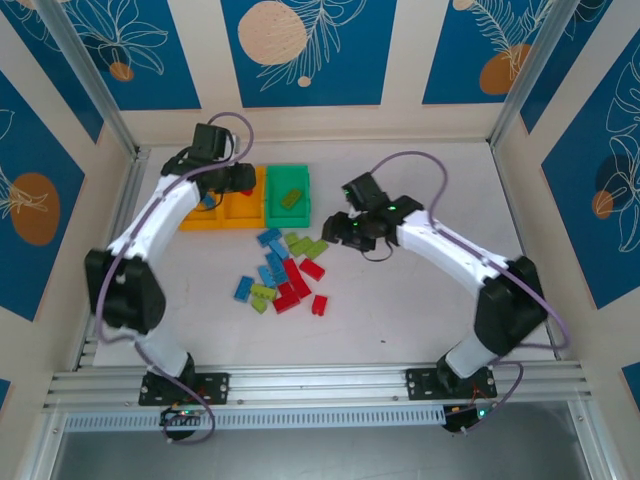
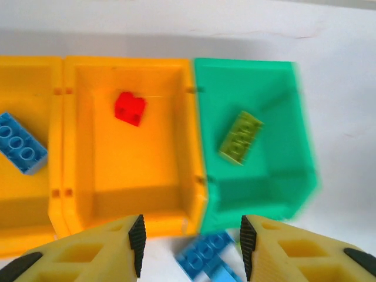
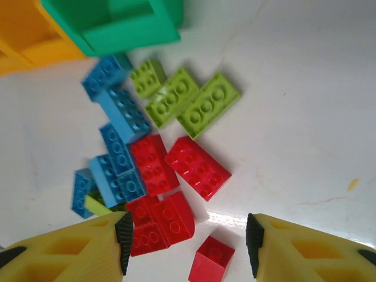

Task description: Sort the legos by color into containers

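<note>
The three bins stand joined in a row on the white tabletop [image 1: 420, 320]. The green bin [image 2: 264, 194] is at the right end, the middle orange bin [image 2: 135, 202] touches its left side, and the far orange bin [image 2: 26, 217] lies beyond that. A lime brick [image 2: 241, 137] lies in the green bin, a red brick [image 2: 130, 108] in its orange neighbour, and a blue brick [image 2: 20, 143] in the bin farthest from it. The loose bricks [image 1: 280, 275], blue, red and lime mixed, are heaped on the tabletop just in front of the green bin. A blue one [image 2: 202, 251] lies near its front wall. The jaws of the left arm [image 1: 160, 215] are held apart, nothing grasped, high above the back part of the green bin's orange neighbour. The jaws of the right arm [image 1: 450, 255] are spread and empty over the heap in front of the green bin. A single red brick [image 3: 211, 258] is seen untouched on the tabletop between them. The space is enclosed by cream walls with blue leaf-patterned panels [image 1: 305, 50] and an aluminium frame [image 1: 320, 385].
</note>
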### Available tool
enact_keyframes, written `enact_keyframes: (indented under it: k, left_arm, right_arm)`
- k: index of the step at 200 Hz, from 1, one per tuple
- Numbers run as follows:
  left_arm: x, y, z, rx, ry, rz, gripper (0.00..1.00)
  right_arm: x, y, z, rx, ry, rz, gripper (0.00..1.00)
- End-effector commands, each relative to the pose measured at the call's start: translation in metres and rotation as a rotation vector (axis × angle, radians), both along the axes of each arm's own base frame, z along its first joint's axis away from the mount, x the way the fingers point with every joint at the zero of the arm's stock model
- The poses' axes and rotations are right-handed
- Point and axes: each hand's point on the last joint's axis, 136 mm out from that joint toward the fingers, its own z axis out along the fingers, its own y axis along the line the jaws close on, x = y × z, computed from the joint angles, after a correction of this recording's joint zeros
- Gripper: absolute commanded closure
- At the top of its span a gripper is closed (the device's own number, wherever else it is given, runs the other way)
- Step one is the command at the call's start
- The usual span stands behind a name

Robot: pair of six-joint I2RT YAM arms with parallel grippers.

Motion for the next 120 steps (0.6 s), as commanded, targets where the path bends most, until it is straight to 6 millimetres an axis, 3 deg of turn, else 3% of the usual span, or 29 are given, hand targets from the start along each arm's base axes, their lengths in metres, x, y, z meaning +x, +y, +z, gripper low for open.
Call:
enact_keyframes:
  k: [1,29,55,74,120]
  left_arm:
    - [-0.045,-0.034,0.04,-0.002,-0.144,-0.184,0.53]
    - [-0.109,-0.056,0.052,0.055,-0.263,-0.394,0.52]
    - [-0.15,-0.054,0.047,0.059,-0.302,-0.477,0.49]
    - [-0.165,-0.044,0.04,0.071,-0.299,-0.468,0.48]
    - [-0.172,-0.038,0.026,0.079,-0.258,-0.452,0.47]
  right_arm:
    - [0.001,0.016,-0.021,-0.065,0.07,-0.02,0.42]
    - [0.021,0.029,-0.057,-0.138,0.088,-0.002,0.39]
    - [0.041,0.045,-0.079,-0.227,-0.033,0.249,0.25]
    - [0.046,0.043,-0.09,-0.356,-0.109,0.419,0.04]
    - [0.05,0.048,-0.105,-0.389,-0.105,0.562,0.03]
